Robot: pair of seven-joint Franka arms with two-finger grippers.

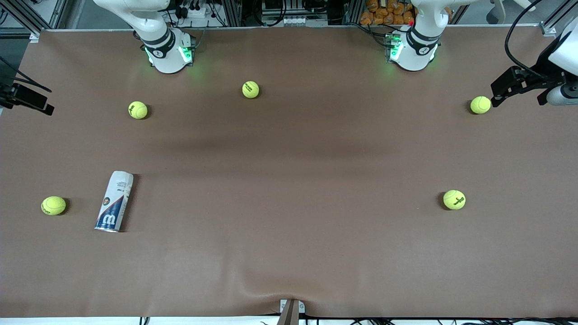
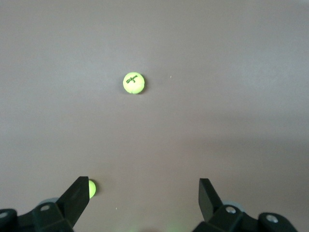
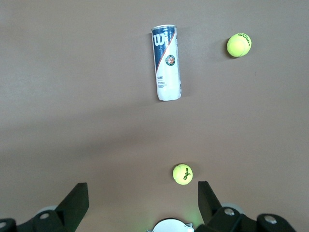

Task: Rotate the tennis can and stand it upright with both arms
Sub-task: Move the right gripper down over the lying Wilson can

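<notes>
The tennis can [image 1: 114, 201] lies on its side on the brown table, toward the right arm's end. Its silvery rim end with the white "W" points toward the front camera. The right wrist view shows the tennis can [image 3: 166, 63] well away from my right gripper [image 3: 142, 185]. That gripper hangs open and empty, high over the table by its own base [image 3: 166, 226]. My left gripper [image 2: 142, 182] is also open and empty, high over the table near the left arm's base [image 1: 413, 49]. Both hands show in the front view.
Several yellow-green tennis balls lie scattered: one beside the can [image 1: 53, 205], one [image 1: 137, 109] near the right arm's base [image 1: 167, 49], one mid-table [image 1: 250, 89], and others [image 1: 480, 104] [image 1: 454, 199] toward the left arm's end. Dark equipment [image 1: 519, 85] [image 1: 27, 97] juts in at both table ends.
</notes>
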